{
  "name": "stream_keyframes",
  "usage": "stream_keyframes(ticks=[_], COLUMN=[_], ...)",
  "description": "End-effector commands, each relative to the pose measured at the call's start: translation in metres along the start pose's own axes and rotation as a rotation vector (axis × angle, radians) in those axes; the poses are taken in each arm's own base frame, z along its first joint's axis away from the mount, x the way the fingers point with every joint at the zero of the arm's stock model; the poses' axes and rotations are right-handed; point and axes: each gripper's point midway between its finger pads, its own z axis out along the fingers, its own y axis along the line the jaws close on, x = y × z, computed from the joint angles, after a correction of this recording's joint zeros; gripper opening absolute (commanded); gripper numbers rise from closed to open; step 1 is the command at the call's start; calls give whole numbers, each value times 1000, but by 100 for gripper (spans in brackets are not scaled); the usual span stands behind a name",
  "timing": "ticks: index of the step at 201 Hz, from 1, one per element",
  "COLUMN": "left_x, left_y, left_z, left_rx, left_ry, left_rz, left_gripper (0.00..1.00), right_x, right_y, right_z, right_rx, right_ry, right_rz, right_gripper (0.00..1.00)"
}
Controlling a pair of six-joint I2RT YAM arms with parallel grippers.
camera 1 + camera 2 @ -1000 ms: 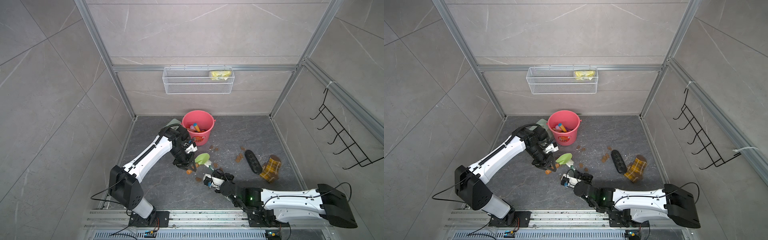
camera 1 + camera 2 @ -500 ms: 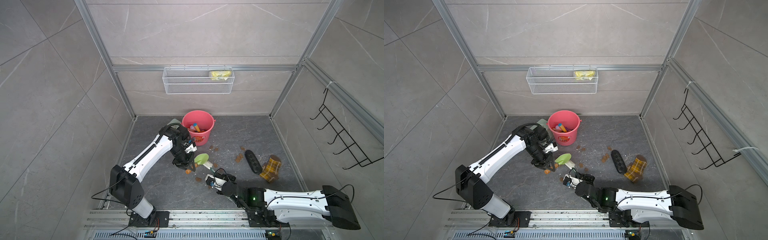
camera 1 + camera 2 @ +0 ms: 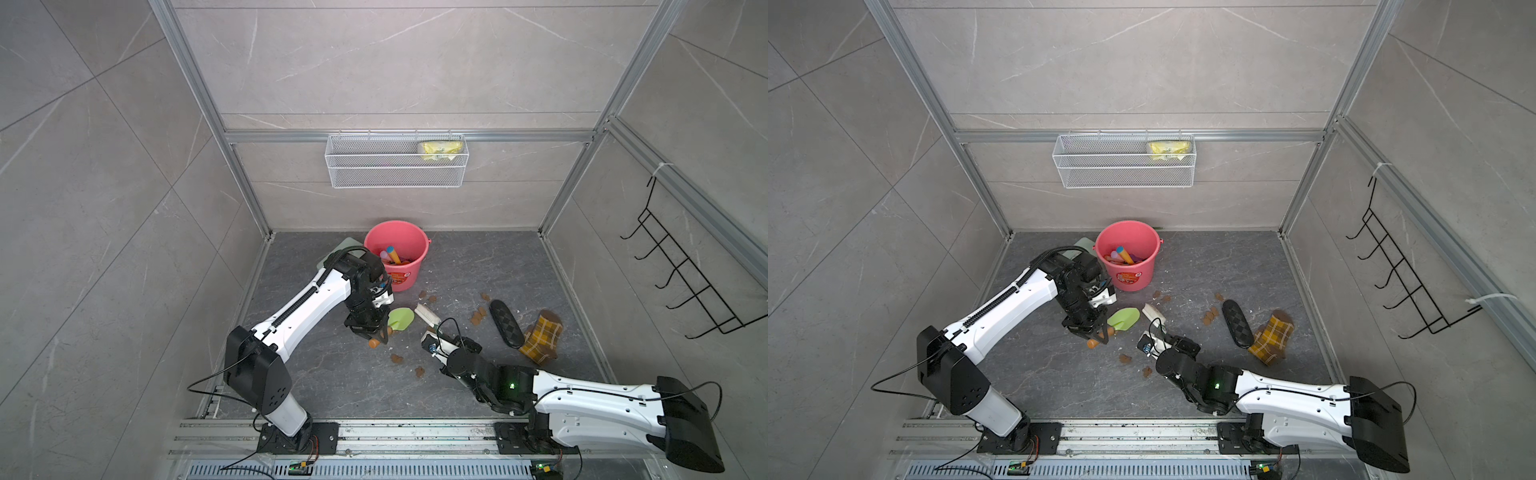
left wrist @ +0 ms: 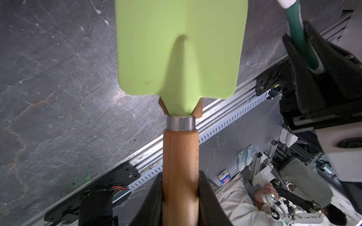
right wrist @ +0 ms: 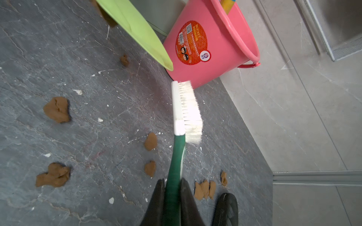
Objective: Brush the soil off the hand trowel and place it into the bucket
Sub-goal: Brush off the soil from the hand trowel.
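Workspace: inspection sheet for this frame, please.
Surface: dark stone floor, white flecks.
Job's things: trowel held by its wooden handle; soil lumps scattered on floor; bucket upright, toys inside.
Clutter: black oval thing, plaid cloth thing, green box left of bucket.
Tools: left tool shut on trowel; right tool shut on brush.
Cables: black loop at right wrist; black cable by left base.
Surroundings: wire basket with yellow packet on back wall; hook rack on side wall.
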Motion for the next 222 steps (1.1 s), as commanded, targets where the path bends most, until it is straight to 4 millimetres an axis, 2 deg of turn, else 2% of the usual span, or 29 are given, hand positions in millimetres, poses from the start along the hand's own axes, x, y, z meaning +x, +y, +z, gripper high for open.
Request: stream_keyframes(ticks=[1, 25, 64, 95, 113, 169, 188, 222], left_x=[5, 2, 3, 5, 5, 3, 0, -7], left_y=[-1, -1, 5, 8, 9, 1, -5, -15], left_z=[-12, -12, -5, 4, 7, -1, -7, -17], left_rx=[-29, -30, -82, -121, -133, -102, -48, 91], left_ry=[-8, -17, 3, 33, 42, 12, -16, -59], left_rz=[5, 1, 9, 18, 28, 50, 46, 11], left_gripper=[0, 0, 0, 0, 0, 0, 0, 0], right_x=[-15, -28, -53, -59, -52, -5, 0, -13], right_y=[14, 29, 25, 20, 9, -25, -18, 23], right_z=[-10, -19, -28, -24, -17, 1, 0, -15], right_rx=[-102, -152, -159, -113, -37, 48, -2, -217], right_ry=[-49, -95, -164, -177, -140, 40, 53, -39], right_rz=[19, -46, -52, -58, -48, 117, 129, 68], right_gripper=[0, 0, 0, 0, 0, 0, 0, 0])
